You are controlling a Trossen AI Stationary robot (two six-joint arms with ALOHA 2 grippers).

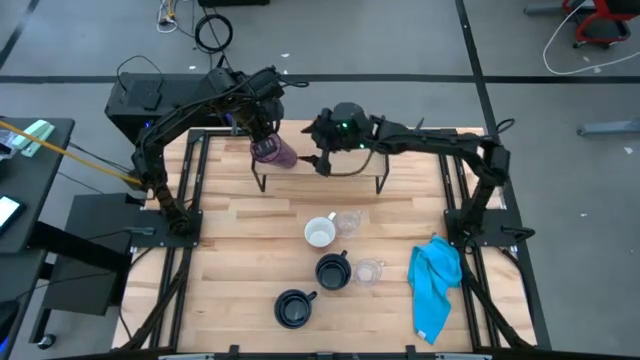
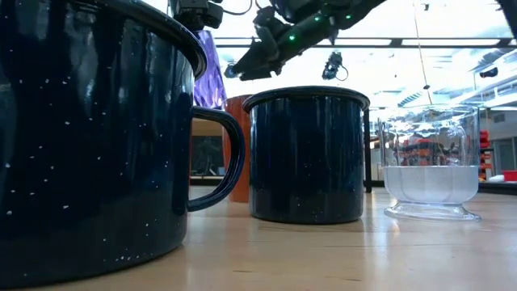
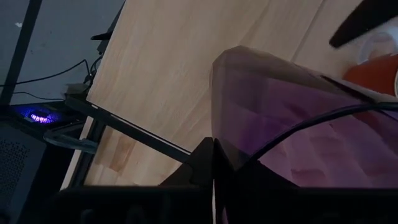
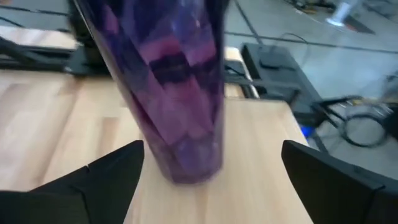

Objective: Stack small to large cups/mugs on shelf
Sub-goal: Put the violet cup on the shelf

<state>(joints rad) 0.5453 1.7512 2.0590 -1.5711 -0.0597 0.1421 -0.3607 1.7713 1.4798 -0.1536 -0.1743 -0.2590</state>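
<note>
Tumbler (image 1: 273, 152) hangs tilted over the shelf's (image 1: 350, 158) left end, clamped in the left tool (image 1: 262, 140). The right tool (image 1: 322, 160), fingers wide, faces it from just beside, tumbler's base between them.

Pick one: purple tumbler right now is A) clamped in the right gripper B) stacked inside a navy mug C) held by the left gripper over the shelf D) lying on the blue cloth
C. The left gripper is shut on the purple tumbler above the shelf, while the right gripper stands open on either side of it.
</note>
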